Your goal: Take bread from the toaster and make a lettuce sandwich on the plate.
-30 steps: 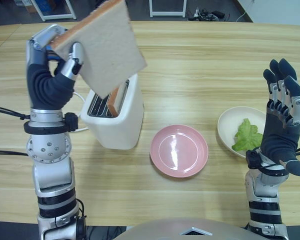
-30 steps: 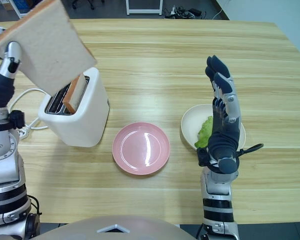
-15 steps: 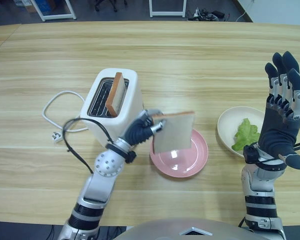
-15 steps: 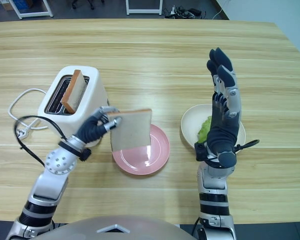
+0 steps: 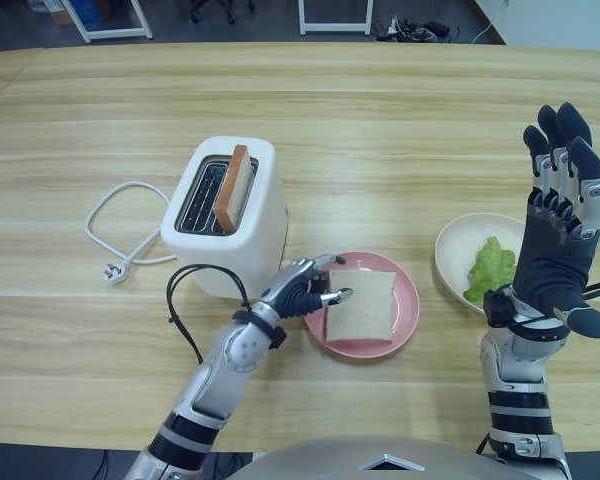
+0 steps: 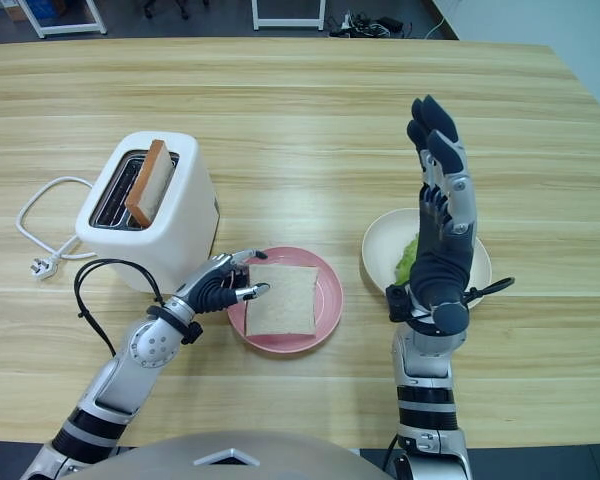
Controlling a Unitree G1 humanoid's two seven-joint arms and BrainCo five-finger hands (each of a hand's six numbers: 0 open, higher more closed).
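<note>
**Slice flat on the plate, left hand at its edge**

One slice of bread (image 5: 360,305) lies flat on the pink plate (image 5: 408,300), which sits about midway along the table (image 5: 380,120), closer to the near edge. The left hand (image 5: 305,292) is low at the plate's left rim. Its fingers are loosely parted and gently bent, gripping nothing. One fingertip (image 6: 263,289) reaches the slice's left edge, though whether it touches is hard to call.

Just left of the plate stands the white toaster (image 5: 242,240), with a second slice (image 5: 232,187) upright in its slot and poking out the top. Its white cord (image 5: 115,215) loops toward the table's left edge and ends in a plug (image 5: 110,272) lying on the wood.

Over on the right, the cream bowl (image 5: 450,250) holds the lettuce (image 5: 490,268), a small gap from the plate. The right hand (image 5: 560,240) is held upright above the table by the bowl's near right side. Its fingers are straight, close together and pointing up, and the hand is empty.
</note>
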